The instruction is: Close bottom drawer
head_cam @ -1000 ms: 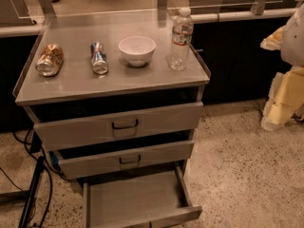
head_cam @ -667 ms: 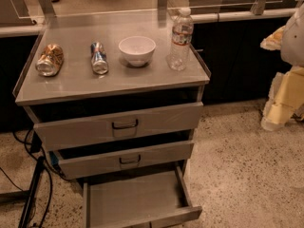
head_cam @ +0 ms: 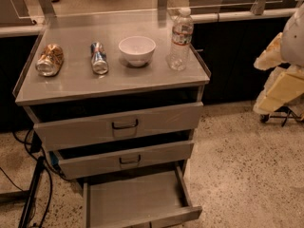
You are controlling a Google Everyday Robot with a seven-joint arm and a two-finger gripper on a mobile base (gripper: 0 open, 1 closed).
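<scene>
Change since earlier frame: gripper has partly closed; all items hold position.
Bottom drawer: lowest of three, pulled far out toward the camera.
Gripper: cream, at right edge, well apart from the drawer; jaws partly open and closing.
Cabinet top: two cans lying, bowl, upright water bottle.

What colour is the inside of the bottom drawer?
Grey metal: the bottom drawer shows best in the camera view; the gripper is at the right edge.
</scene>
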